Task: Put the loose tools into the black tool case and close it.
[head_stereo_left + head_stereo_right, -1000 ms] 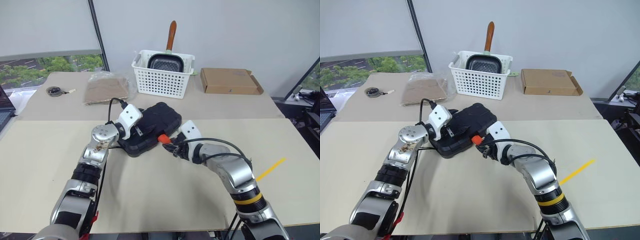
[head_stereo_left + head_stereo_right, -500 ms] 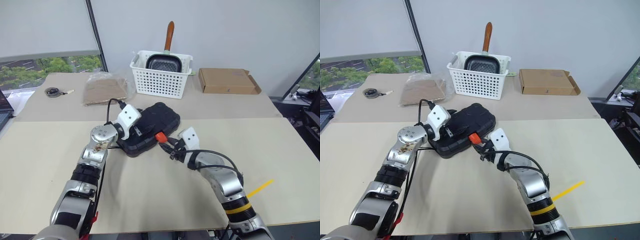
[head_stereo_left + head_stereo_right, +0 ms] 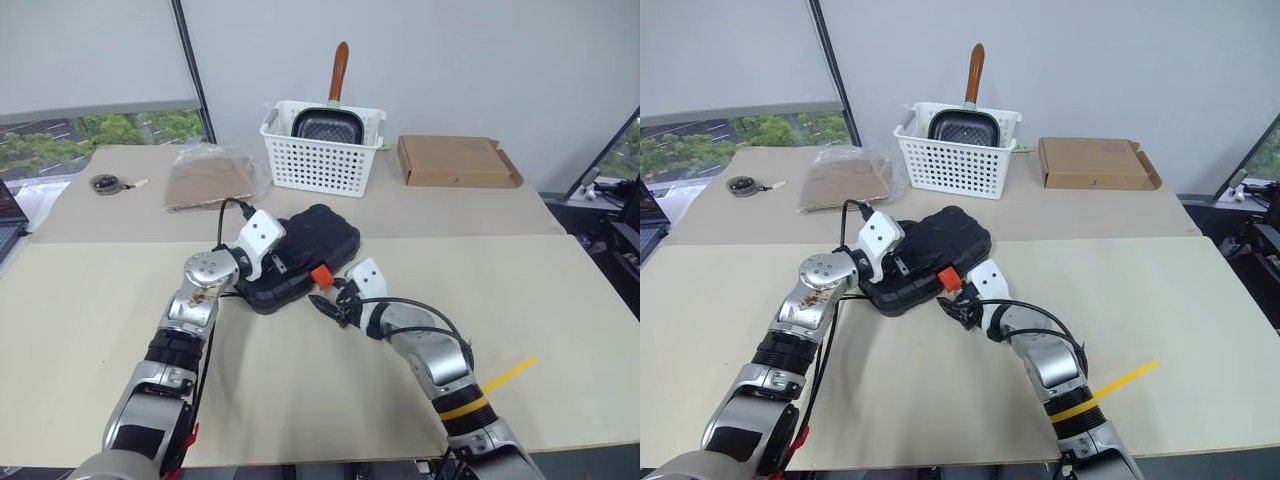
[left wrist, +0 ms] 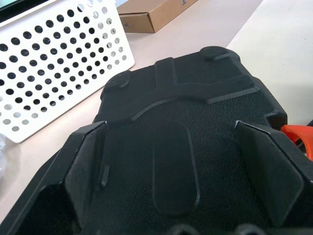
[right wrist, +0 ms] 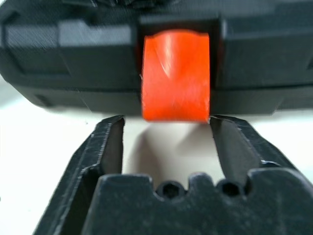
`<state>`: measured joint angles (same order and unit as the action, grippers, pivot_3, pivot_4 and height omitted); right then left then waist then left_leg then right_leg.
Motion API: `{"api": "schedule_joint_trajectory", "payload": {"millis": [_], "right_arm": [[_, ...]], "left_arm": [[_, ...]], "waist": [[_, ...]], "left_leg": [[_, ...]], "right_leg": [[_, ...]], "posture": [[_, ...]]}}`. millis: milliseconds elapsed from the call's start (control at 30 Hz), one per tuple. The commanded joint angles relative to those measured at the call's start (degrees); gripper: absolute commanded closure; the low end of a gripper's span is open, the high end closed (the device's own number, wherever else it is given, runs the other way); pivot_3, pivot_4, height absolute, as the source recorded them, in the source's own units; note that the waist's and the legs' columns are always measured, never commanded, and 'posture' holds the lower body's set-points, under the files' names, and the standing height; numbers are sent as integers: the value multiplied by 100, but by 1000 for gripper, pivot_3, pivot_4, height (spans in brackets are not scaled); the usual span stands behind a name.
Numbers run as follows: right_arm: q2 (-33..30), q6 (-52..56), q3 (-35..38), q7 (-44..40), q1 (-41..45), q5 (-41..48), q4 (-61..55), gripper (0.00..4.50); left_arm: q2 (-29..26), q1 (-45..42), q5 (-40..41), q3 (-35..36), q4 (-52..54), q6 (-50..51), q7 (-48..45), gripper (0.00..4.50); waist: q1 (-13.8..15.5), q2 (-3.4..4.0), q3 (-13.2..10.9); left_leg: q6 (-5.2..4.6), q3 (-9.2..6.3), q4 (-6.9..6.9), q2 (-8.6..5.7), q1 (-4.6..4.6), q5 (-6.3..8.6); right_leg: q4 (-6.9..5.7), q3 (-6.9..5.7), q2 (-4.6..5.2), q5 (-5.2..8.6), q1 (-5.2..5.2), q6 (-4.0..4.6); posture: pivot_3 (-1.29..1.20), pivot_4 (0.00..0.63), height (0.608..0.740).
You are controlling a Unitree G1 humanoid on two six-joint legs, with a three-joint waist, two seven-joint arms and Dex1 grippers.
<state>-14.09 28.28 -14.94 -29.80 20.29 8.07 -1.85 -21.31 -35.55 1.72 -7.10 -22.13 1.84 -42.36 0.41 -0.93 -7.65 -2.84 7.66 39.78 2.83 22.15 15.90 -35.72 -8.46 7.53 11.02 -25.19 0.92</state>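
Note:
The black tool case (image 3: 322,236) lies closed on the table, its orange latch (image 3: 321,274) facing me. My left gripper (image 3: 282,264) rests open over the lid's left end; in the left wrist view its fingers (image 4: 85,169) stand wide apart above the textured lid (image 4: 195,117). My right gripper (image 3: 325,303) is open just in front of the latch. In the right wrist view its fingertips (image 5: 110,134) sit just under the lower edge of the latch (image 5: 176,73), with bare table between them. The loose tools are out of view.
Behind the case stand a white perforated basket (image 3: 322,160) holding a pan and a brown cardboard box (image 3: 455,162). A plastic bag with something brown inside (image 3: 208,178) and a small round object (image 3: 107,183) lie far left. A yellow strip (image 3: 510,375) marks the table on the right.
My right gripper has sunk a little at the latch and its fingers have spread wider. The left arm and the case have stayed put.

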Motion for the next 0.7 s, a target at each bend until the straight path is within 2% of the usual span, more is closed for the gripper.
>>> {"api": "schedule_joint_trajectory", "payload": {"millis": [33, 100, 200, 233, 267, 433, 700], "right_arm": [[-315, 425, 189, -222, -65, 175, -764, 1451], [-486, 695, 249, -323, -90, 270, -1046, 1451], [-575, 1007, 366, -338, -22, 411, -1355, 2143], [-550, 1066, 388, -311, 17, 442, -1406, 2608], [-484, 1121, 414, -254, 70, 463, -1421, 2821], [-286, 1190, 315, -109, 226, 431, -1286, 4486], [-44, 1005, 152, 35, 431, 284, -818, 4486]], "left_arm": [[-66, 314, -264, -259, -433, 303, -43, 0], [-74, 306, -265, -257, -461, 285, -42, 0], [-67, 281, -268, -269, -514, 259, -45, 0], [-63, 272, -269, -274, -531, 251, -46, 0], [-54, 260, -273, -283, -551, 241, -47, 0], [-24, 217, -284, -305, -600, 221, -44, 0], [-66, 264, -287, -293, -553, 224, -35, 0]], "waist": [[6, -1, 1], [12, 0, 0], [22, 0, 0], [23, 0, 0], [23, 0, 0], [23, 1, 0], [23, 1, -1]], "left_leg": [[-6, 2, 1, 0, -1, 2], [-8, 2, 1, 0, 1, 7], [-5, -3, 0, 1, -1, 8], [-4, -7, -1, 2, -1, 9], [-4, -8, -1, 3, -1, 9], [-3, -13, -1, 2, 0, 9], [-4, -11, -1, 1, 1, 9]], "right_leg": [[2, 1, 0, 0, 2, 0], [10, 1, 2, 0, 2, -1], [10, -3, 2, 0, 2, -1], [10, -6, 1, 1, 2, -1], [10, -7, 1, 1, 3, -1], [10, -10, 2, 0, 3, -2], [15, -10, 2, 0, 3, -3]], "posture": [[0, 150, 700], [0, 150, 700], [0, 150, 700], [0, 150, 700], [0, 150, 700], [0, 150, 700], [0, 150, 700]]}}
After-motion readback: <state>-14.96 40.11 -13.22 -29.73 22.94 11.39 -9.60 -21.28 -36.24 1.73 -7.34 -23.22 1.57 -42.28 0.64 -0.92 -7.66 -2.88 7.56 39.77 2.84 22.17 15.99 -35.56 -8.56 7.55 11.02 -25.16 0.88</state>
